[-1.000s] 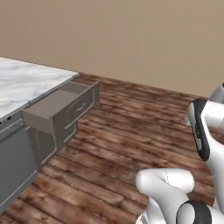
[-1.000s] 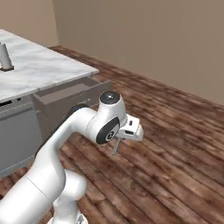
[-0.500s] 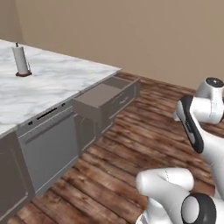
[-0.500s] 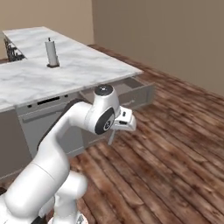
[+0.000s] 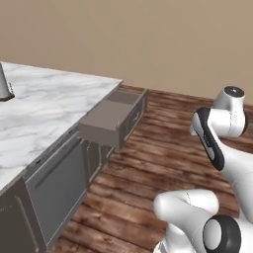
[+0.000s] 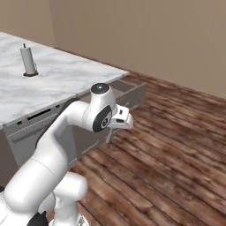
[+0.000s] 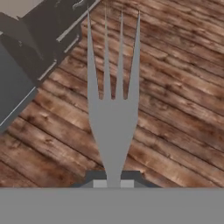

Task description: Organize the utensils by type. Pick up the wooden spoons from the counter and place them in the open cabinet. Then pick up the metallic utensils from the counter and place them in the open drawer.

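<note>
My gripper [image 7: 113, 178] is shut on the handle of a grey metal fork [image 7: 111, 118], one of the metallic utensils; its tines point away over the wooden floor. In the right base view the gripper [image 6: 110, 131] hangs in front of the cabinets, below counter height. The open drawer [image 5: 111, 117] [image 6: 132, 90] sticks out from the end of the white marble counter [image 5: 44, 108] [image 6: 66, 79], and its flat inside looks bare. In the hand view the drawer [image 7: 30, 30] sits at the top left, beyond the fork. The wooden spoons and the open cabinet are out of view.
A grey upright roll holder [image 6: 28, 62] [image 5: 4, 86] stands on the counter. A dishwasher front [image 5: 59, 183] and grey-brown cabinet doors run under the worktop. Wooden floor [image 6: 176, 141] stretches to the right up to a beige wall.
The whole scene has shifted in both base views, so the base has driven along the counter. The drawer now sits nearer the middle. The grip on the fork is unchanged.
</note>
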You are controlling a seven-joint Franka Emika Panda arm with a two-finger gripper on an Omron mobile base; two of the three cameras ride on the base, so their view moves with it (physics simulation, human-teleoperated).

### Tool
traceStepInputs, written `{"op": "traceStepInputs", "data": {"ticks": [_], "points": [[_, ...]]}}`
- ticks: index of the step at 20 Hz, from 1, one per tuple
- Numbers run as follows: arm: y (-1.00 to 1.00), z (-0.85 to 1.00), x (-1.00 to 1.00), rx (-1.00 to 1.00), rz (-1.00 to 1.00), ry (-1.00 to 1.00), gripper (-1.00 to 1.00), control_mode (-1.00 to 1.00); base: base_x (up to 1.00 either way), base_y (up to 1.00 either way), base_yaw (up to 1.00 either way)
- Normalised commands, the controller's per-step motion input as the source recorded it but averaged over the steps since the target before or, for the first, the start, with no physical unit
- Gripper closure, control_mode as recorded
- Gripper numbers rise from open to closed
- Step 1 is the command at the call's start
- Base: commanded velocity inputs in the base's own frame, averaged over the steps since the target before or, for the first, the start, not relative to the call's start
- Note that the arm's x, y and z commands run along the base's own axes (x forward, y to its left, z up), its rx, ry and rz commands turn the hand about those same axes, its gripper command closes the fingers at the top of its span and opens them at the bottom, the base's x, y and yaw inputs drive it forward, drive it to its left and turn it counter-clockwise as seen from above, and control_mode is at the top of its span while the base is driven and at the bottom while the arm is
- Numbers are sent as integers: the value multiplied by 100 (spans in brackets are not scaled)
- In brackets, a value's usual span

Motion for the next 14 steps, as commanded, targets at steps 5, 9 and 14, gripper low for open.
{"op": "traceStepInputs", "data": {"ticks": [5,9,14], "points": [[0,0,0,0,0,0,100,100,28,83,-42],[0,0,0,0,0,0,100,100,13,96,-29],[0,0,0,0,0,0,100,100,13,96,-4]]}}
